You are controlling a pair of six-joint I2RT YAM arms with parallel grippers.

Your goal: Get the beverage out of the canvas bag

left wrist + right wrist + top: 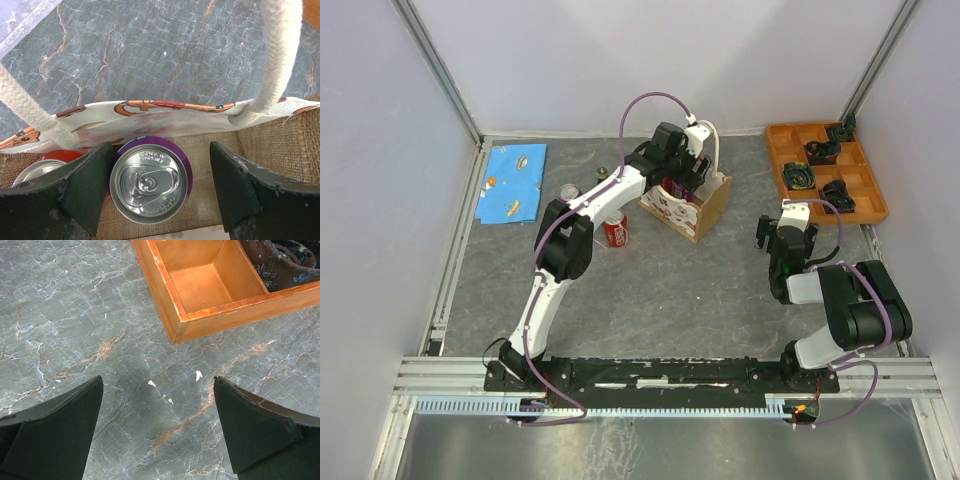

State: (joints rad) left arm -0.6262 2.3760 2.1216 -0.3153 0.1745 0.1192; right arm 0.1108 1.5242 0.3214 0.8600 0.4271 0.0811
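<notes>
While the left gripper [161,167] hangs in the bag [713,202], its fingers [87,185] stand wide apart around an upright purple can [151,181] there, not clamping it. The right gripper [157,415], spread wide and empty, hovers over the table [75,315] beside the tray [175,315].

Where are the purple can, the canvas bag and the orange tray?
purple can [151,181]: left wrist view, on its silver lid.
canvas bag [165,122]: left wrist view, on the printed white side panel.
orange tray [162,290]: right wrist view, on the top edge of its left wall.
</notes>
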